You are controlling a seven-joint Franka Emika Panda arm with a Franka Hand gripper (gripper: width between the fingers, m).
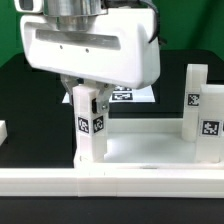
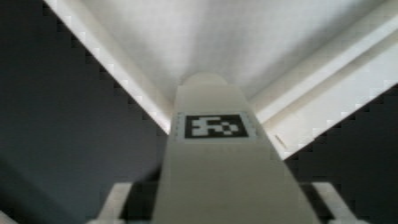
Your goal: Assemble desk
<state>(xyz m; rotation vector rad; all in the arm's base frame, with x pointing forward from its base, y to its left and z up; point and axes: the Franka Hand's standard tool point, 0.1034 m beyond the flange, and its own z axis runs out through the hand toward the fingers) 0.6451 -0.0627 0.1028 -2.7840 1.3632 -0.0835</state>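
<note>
The white desk top (image 1: 150, 150) lies flat, with its rim toward the front. One tagged post leg (image 1: 88, 125) stands upright at its corner on the exterior view's left. My gripper (image 1: 88, 104) reaches down over this leg with a finger on each side. In the wrist view the leg (image 2: 221, 150) fills the middle, between the fingers (image 2: 118, 203). The jaws are closed on the leg. Two more legs (image 1: 196, 92) (image 1: 209, 128) stand upright on the right side of the top. The desk top also shows in the wrist view (image 2: 267, 40).
A long low white rail (image 1: 110, 185) runs across the front. The marker board (image 1: 135, 96) lies behind the gripper. Another white part (image 1: 3, 133) shows at the exterior view's left edge. The table is black.
</note>
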